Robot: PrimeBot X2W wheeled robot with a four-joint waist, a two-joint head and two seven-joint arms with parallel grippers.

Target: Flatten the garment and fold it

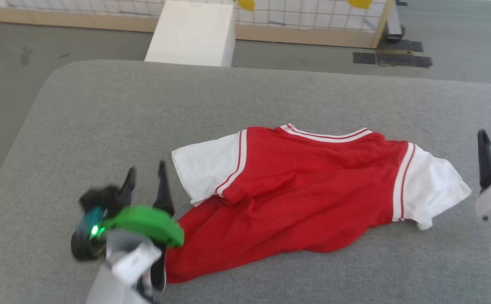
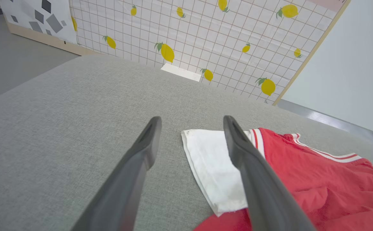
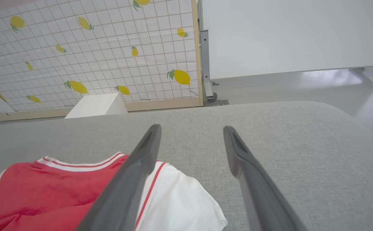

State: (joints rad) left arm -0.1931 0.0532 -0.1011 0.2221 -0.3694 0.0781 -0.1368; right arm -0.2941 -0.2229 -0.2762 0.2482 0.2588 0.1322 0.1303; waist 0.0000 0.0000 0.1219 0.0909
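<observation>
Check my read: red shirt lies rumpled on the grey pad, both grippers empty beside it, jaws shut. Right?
Jaws are open, not shut: each wrist view shows the left gripper and right gripper with fingers spread apart. The rest holds: the red shirt lies rumpled on the grey pad, both grippers empty beside it.

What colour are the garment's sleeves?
The sleeves are white, edged with red stripes; clearest in the head view.
</observation>
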